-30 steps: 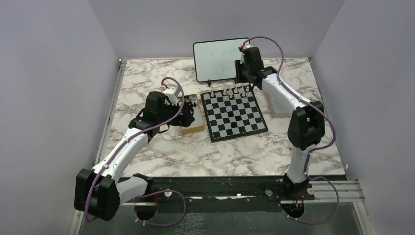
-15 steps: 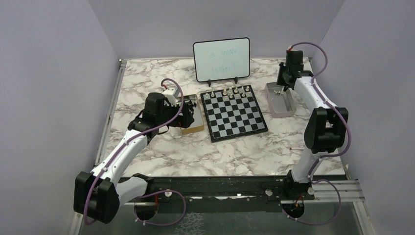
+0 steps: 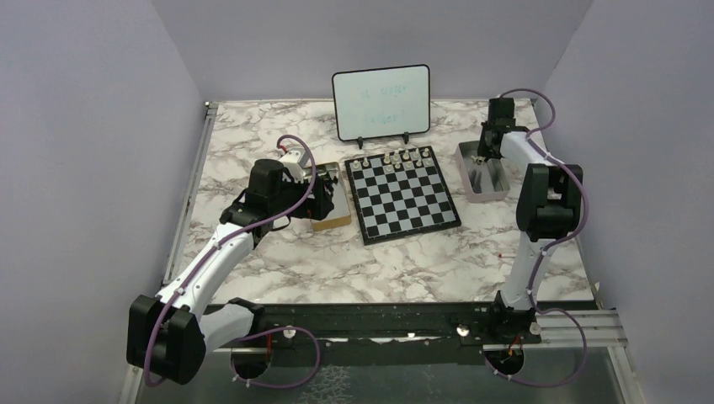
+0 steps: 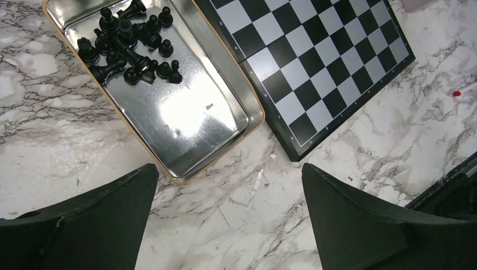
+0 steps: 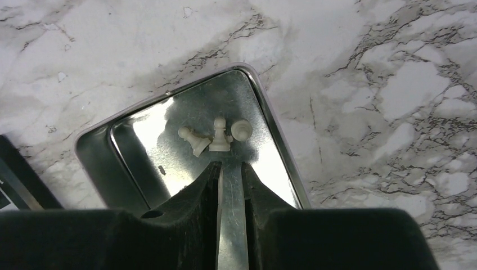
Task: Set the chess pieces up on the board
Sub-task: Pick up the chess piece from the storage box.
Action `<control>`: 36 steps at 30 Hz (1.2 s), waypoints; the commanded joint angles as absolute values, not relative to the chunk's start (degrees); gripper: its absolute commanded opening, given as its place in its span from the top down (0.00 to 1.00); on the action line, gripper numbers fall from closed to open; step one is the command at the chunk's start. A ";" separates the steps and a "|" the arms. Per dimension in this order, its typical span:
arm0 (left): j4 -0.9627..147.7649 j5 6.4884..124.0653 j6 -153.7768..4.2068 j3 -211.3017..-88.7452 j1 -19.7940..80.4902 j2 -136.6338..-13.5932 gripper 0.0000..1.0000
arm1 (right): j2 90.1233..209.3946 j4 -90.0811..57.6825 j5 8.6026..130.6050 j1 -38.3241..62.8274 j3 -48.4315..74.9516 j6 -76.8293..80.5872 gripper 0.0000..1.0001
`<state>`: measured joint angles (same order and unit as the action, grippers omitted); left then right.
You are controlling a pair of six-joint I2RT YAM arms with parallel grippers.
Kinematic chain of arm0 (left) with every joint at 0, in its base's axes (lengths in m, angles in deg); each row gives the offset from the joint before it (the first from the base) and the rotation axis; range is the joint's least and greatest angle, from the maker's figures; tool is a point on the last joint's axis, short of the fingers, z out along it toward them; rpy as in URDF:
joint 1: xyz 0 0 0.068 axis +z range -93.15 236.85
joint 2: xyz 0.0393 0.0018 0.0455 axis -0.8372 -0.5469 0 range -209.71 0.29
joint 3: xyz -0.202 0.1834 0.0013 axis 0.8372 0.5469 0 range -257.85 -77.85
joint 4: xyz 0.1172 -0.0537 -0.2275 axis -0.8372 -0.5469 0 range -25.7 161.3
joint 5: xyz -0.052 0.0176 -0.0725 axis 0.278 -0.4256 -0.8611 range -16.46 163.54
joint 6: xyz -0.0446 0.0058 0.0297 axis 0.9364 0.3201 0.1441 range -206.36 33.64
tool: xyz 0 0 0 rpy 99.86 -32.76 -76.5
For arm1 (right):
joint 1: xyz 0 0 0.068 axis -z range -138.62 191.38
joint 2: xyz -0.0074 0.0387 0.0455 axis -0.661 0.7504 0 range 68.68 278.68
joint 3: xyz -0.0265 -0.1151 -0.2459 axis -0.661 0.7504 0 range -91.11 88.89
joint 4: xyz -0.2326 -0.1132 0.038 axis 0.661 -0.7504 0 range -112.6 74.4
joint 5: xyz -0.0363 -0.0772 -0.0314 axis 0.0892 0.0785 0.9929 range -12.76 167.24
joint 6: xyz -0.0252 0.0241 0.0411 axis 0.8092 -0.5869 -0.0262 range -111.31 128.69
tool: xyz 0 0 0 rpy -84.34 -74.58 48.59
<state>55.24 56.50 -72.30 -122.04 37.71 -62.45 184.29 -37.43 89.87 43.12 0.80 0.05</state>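
Several pale chess pieces [image 3: 391,157] stand in the far row of the board [image 3: 404,198]. Three more pale pieces [image 5: 218,136] lie or stand in a silvery tray [image 5: 279,147], which sits right of the board as the tray [image 3: 482,181] in the top view. My right gripper [image 5: 229,164] hangs low over that tray, just short of the pieces. Its jaws leave a narrow gap with only the tray floor showing through. My left gripper [image 4: 229,169] is wide open above bare marble, beside a gold-rimmed tin [image 4: 185,118] holding black pieces [image 4: 126,42].
A white whiteboard [image 3: 380,101] on a stand is behind the board. A small red-tipped stick [image 3: 503,252] lies on the marble at the right. The board's corner [image 4: 295,152] is near my left fingers. Purple walls close in three sides.
My right arm swung from the board's far right corner over to the silvery tray and dropped toward it, its jaws narrowing. The left arm has not moved.
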 commanded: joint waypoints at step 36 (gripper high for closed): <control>55.48 57.55 -72.79 -122.05 37.69 -62.35 0.01 | 192.34 -34.79 95.07 43.97 -4.36 -0.89 0.73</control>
